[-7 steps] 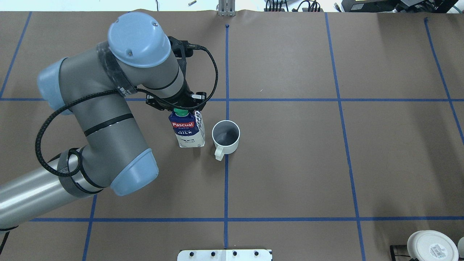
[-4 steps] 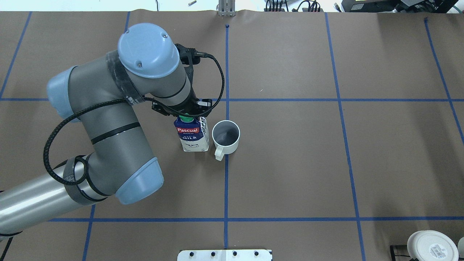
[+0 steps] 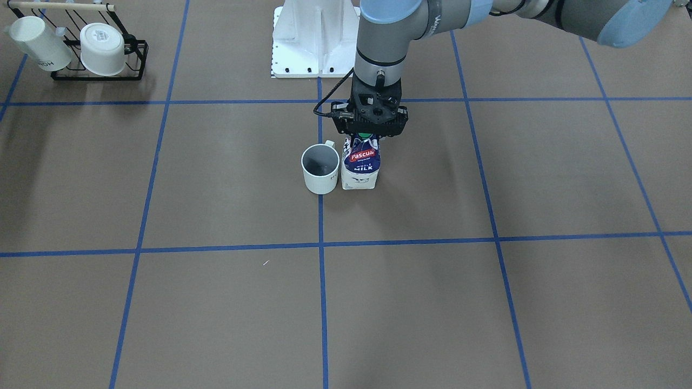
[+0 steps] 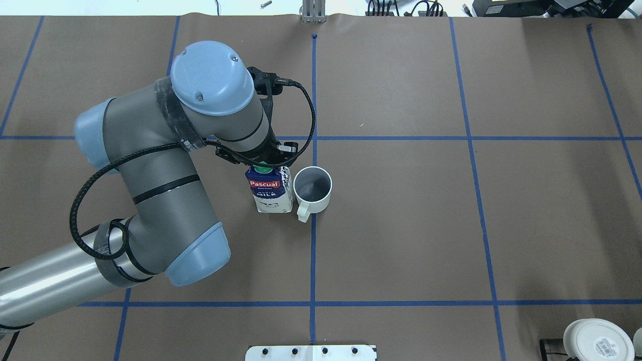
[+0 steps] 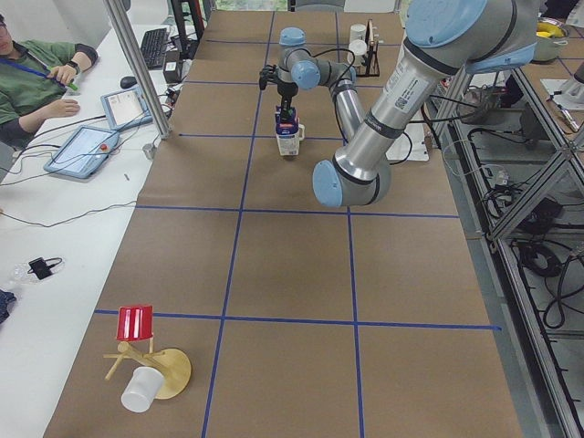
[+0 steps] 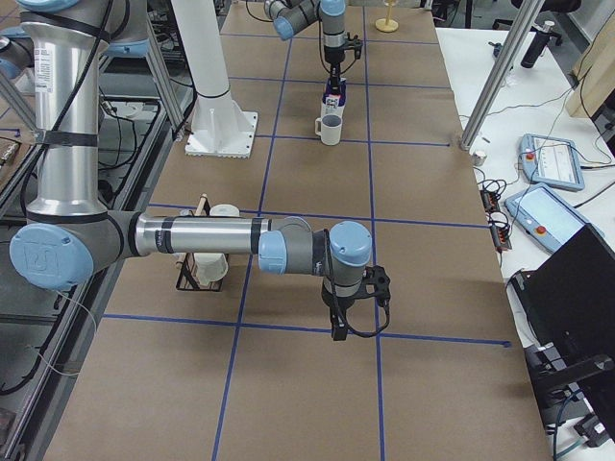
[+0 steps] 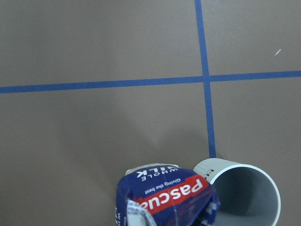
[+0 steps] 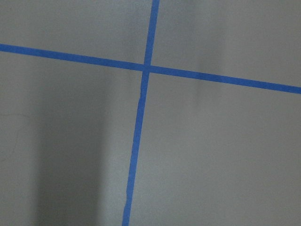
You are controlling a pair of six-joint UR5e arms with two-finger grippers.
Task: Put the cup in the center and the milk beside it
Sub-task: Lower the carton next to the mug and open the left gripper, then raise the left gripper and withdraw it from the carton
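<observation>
Milk (image 4: 269, 193): stood upright just beside the cup (image 4: 312, 188), on its left, near the middle of the table (image 4: 401, 225).
Left gripper (image 3: 367, 135): was squeezed tight on the milk's top, from above.
Right gripper (image 6: 339, 331): hung low over the table, well apart from both; I could not tell if it was closed.
Cup: sat on the middle blue line (image 4: 313, 260), handle toward the robot's side.

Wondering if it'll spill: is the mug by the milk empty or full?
Empty: the cup shows a bare grey inside, no liquid visible.
</observation>
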